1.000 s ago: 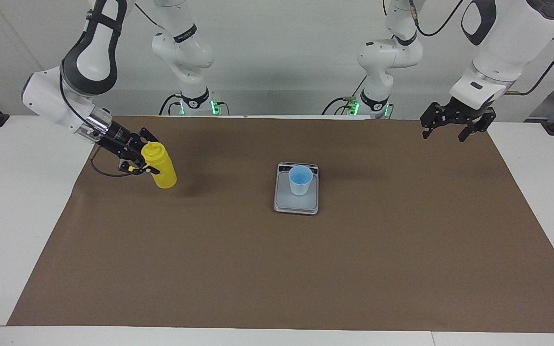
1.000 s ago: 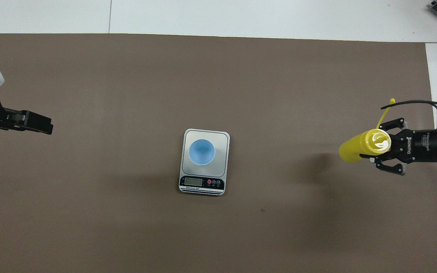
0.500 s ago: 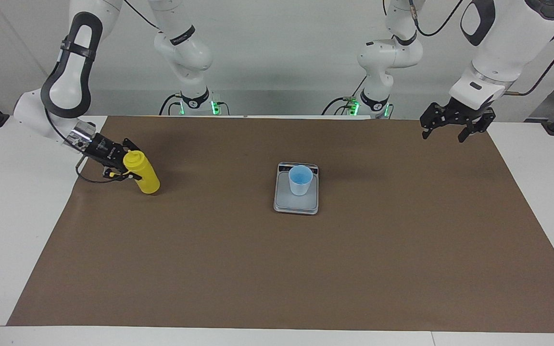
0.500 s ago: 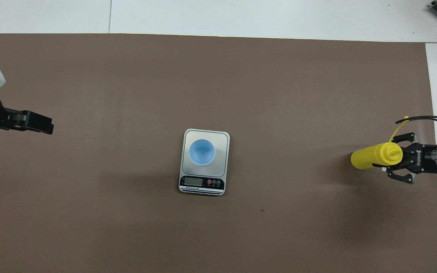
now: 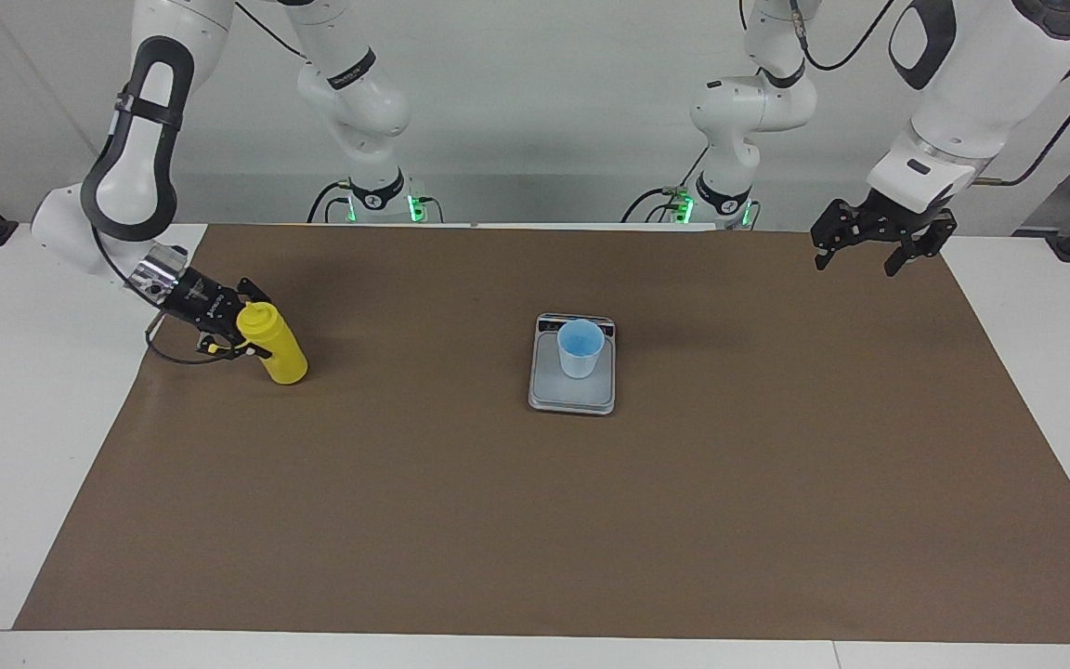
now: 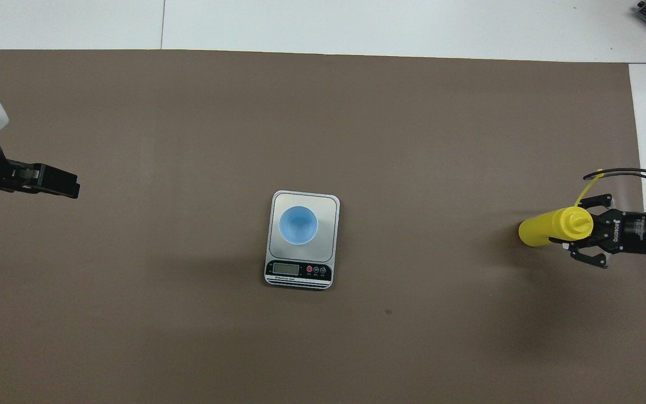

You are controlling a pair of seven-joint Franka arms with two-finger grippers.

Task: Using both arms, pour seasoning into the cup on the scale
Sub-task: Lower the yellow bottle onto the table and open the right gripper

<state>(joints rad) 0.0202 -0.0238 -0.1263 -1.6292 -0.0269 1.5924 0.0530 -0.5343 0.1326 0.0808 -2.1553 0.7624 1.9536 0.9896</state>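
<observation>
Right hand [image 5: 240, 327] is clamped on the seasoning [image 5: 278, 349], tilted at the frame's left edge; my left hand [image 5: 879, 243] hangs open, upper right. Cup [image 5: 580, 347] sits on the scale [image 5: 549, 395], mid-frame; pouring isn't visibly underway.

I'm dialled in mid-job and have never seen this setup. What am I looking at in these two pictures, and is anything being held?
Two white robot arms work at a table covered with a brown mat. One picture faces the robots from across the table; the other looks steeply down from above their own end, so the sides appear swapped between them.

In the middle of the mat lies a flat scale, its display end toward the robots, with a light blue cup standing on it.

The right pincer is shut on a yellow squeeze bottle near its top; the bottle leans, low at the right arm's end of the mat. The left pincer hangs open and empty over the mat's other end, where its arm waits.
</observation>
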